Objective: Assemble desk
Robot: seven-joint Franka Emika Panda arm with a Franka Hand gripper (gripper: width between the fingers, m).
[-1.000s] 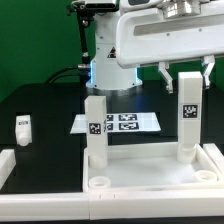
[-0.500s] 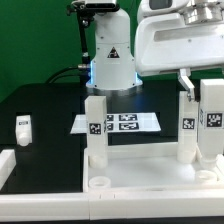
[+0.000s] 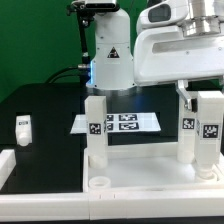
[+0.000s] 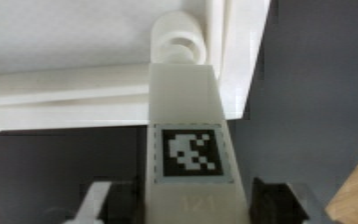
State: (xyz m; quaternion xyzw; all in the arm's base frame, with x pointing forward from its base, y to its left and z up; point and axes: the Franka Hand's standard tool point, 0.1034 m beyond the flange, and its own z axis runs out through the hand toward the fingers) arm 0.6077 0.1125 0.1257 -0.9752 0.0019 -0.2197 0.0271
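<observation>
Desk leg (image 3: 208, 135), frame right, is being pinched by the gripper (image 4: 181, 200) and, guessing here, lined up for seating in a hole (image 4: 181, 45) in the tabletop (image 3: 140, 170).

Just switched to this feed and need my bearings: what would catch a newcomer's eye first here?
The big white robot arm fills the exterior view's upper right, its gripper shut on a white tagged block leg at the wide flat white tabletop slab's right end. Two other legs stand on the slab; a fourth leg sits apart on the black table at that view's left.
</observation>
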